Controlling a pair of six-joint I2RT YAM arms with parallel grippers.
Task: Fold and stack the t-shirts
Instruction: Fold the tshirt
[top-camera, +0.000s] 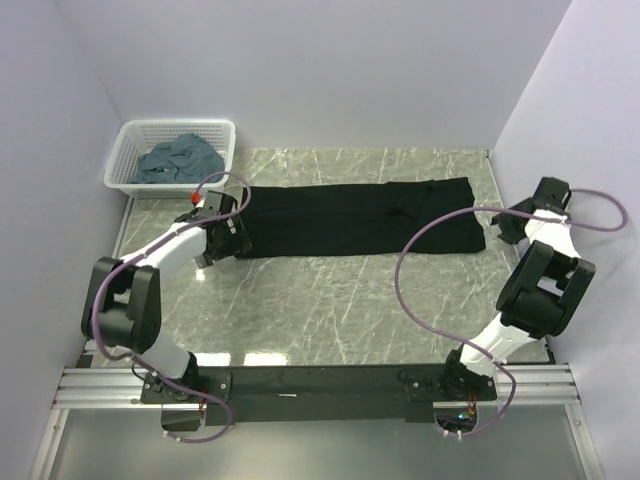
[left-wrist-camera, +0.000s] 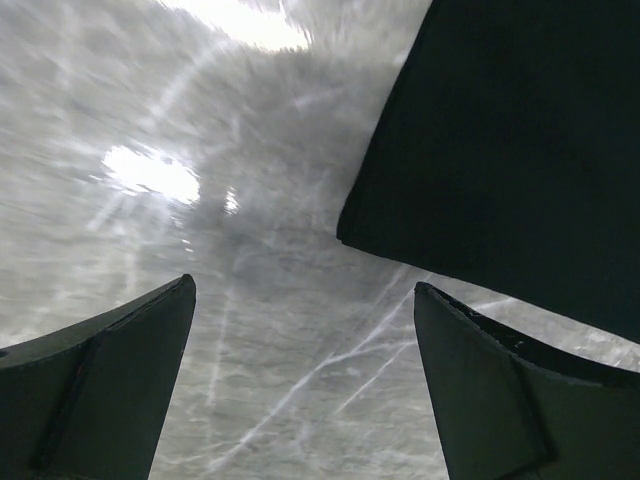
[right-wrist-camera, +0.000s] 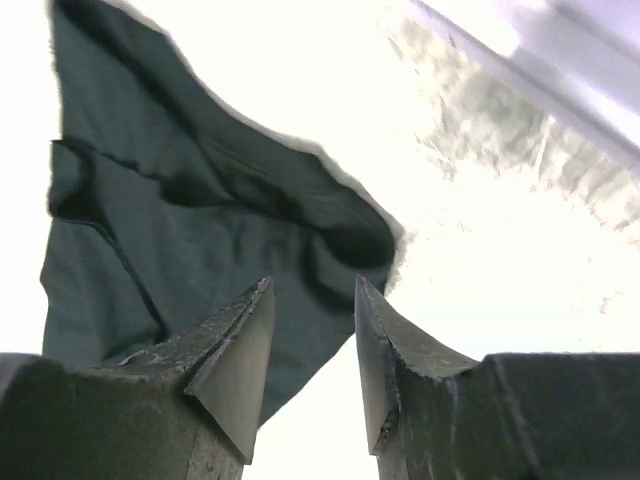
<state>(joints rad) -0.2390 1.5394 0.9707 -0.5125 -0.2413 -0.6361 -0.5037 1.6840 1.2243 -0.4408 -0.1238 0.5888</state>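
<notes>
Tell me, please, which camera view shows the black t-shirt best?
The top external view: it shows the whole black t-shirt, folded into a long strip. The left wrist view catches only one corner, and the right wrist view only its rumpled end.

Overhead view even, sharp. Left wrist view smeared, tabletop (left-wrist-camera: 150, 175) glare upper left. Right wrist view overexposed around the shirt (right-wrist-camera: 200, 230).

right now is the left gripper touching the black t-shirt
Apart. Left wrist view: bare marble table shows between the open left gripper and the black t-shirt.
</notes>
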